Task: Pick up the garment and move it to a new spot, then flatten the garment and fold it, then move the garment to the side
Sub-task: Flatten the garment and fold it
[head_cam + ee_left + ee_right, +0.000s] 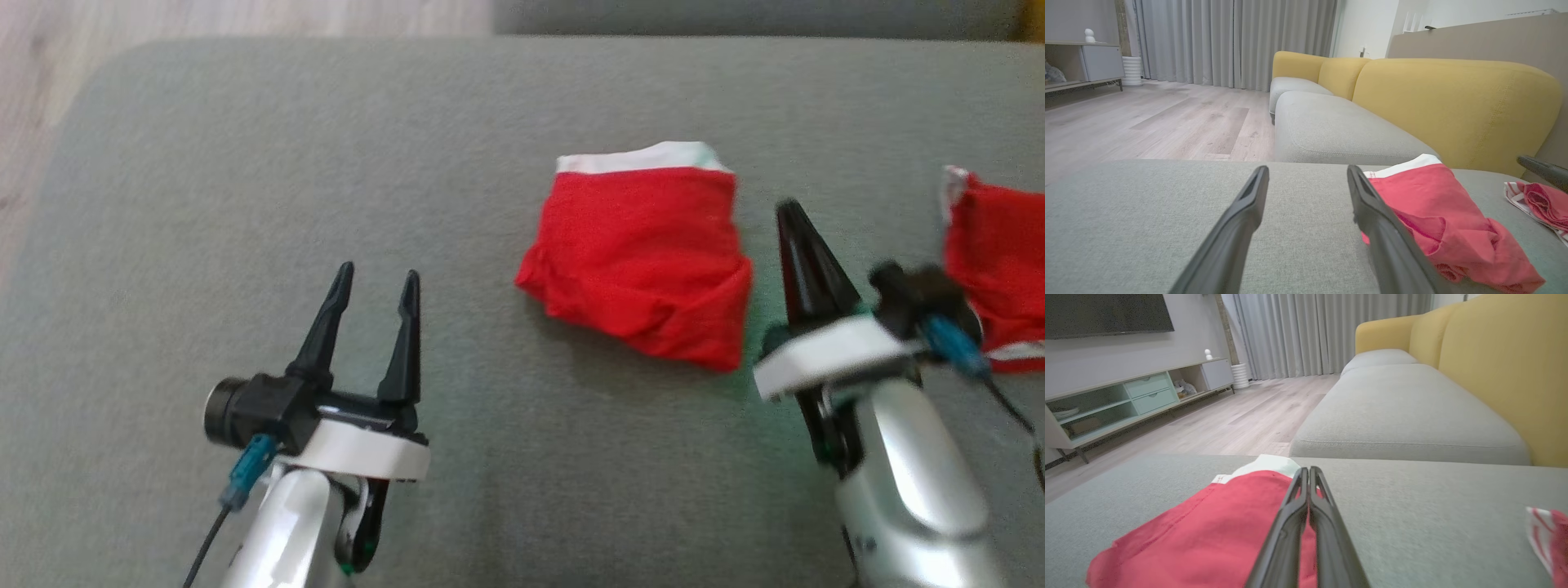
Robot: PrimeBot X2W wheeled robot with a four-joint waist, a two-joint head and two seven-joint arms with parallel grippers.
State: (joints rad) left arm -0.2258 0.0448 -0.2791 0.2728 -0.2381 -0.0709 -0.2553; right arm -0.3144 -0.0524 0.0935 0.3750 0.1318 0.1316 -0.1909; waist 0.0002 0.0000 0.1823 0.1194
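On the sofa cushion (245, 204), red garment (645, 261) is being flanked | left hand (379, 271) is being held apart | right hand (789, 208) is being pressed together

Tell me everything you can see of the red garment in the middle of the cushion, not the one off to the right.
The red garment looks like soft cloth, folded into a rough rectangle with a white waistband along its far edge. Its near edge is wrinkled and bunched, thickest at the near right corner. It lies on the grey cushion. The right gripper, shut, sits just beside its right edge; contact cannot be told.
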